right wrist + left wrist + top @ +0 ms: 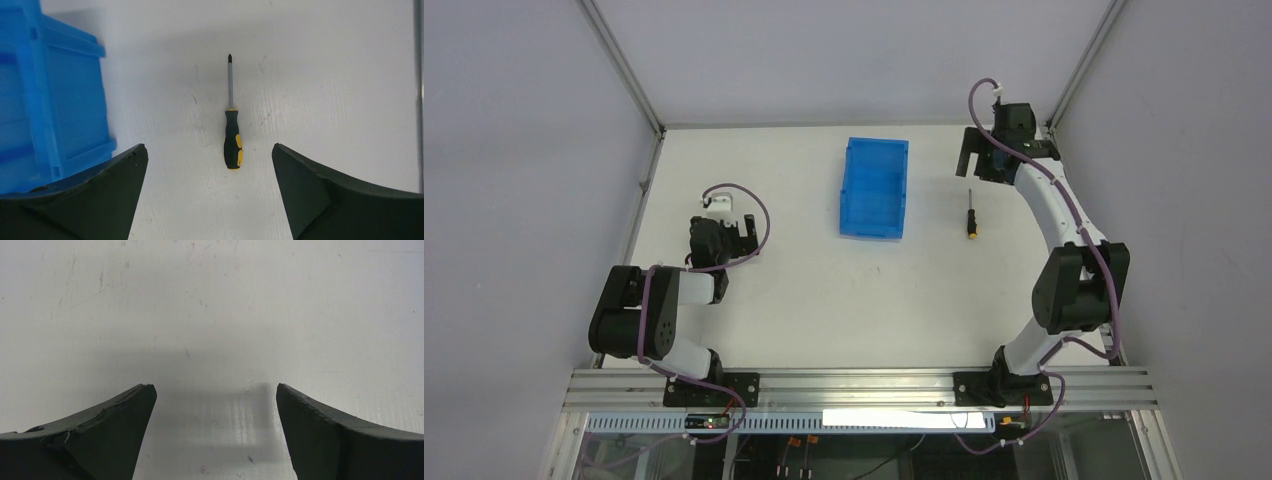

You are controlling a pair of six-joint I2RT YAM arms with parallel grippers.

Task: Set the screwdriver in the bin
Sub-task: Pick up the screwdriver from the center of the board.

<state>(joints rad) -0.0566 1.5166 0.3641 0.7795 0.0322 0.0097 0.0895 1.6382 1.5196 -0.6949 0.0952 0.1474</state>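
Two end effectors showed, and only one had work ahead of it; the right end effector [210,150] hung above the bench [804,300] with its fingers spread wide and nothing between them; the left end effector [215,387] was also spread and empty, over bare bench well apart from everything.

From above, the screwdriver [971,215] lay flat on the bench at 3 o'clock of the bin [874,188], near it but not touching, tip toward 12 o'clock and handle toward 6 o'clock; the right end effector sat at roughly 12 o'clock of it. In the right wrist view the screwdriver lay centred between the fingers, with the bin at 9 o'clock.

No grasp had been made, so the whole task remained, and the risks lay in the pickup; the handle looked rounded and the shaft thin, so a closure off the handle's middle would likely roll or spin the tool out of the fingers; a descent too deep would drive the fingertips into the bench; a pinch on the shaft alone would probably slip. Held by one end, the tool might droop and catch the bin's near wall on the way toward 9 o'clock; released too soon, it would land outside.
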